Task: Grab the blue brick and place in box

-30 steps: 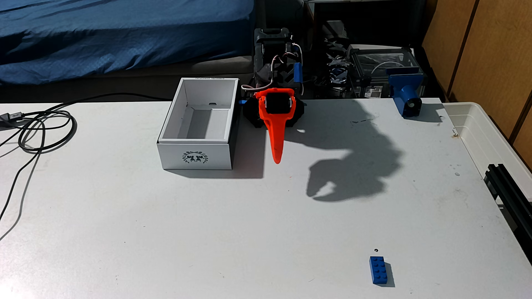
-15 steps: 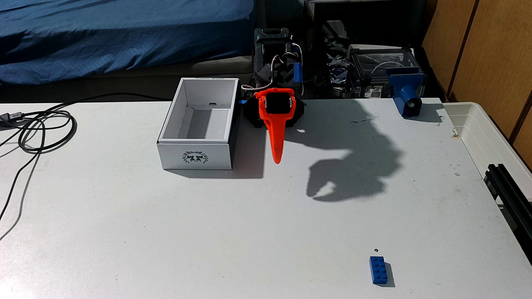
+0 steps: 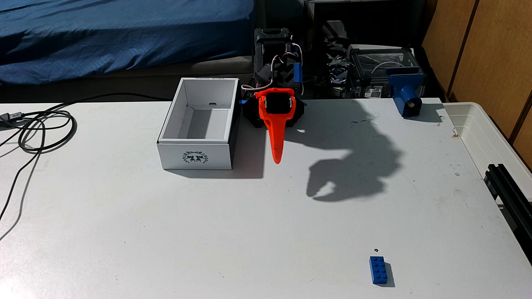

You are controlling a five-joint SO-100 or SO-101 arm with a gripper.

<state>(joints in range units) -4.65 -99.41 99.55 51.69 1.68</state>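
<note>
In the fixed view, the small bright-blue plastic toy brick (image 3: pixel 381 270) with two rows of four round studs lies flat on the pale grey bench (image 3: pixel 201 230) at the lower right of the frame, its long side running away from the camera. A tiny dark dot marks the bench just above it.

The white rectangular cardboard box (image 3: pixel 197 155) with thick walls stands open-topped in the upper middle, a dark wreath-like emblem on its front face; nothing shows inside it. Brick and box are well apart.

Just right of the box, the hand (image 3: pixel 277 161) of the dark arm hangs tip-down, its orange finger (image 3: pixel 276 138) tapering to a point near the box's front right corner. The view shows one finger face-on, so how far the hand is parted cannot be told directly; its shadow on the bench shows a narrow gap between two tips. It holds nothing.

Black cables (image 3: pixel 43 129) coil at the left edge. A larger blue plastic device (image 3: pixel 407 97) with a round opening sits at the bench's far right corner.
</note>
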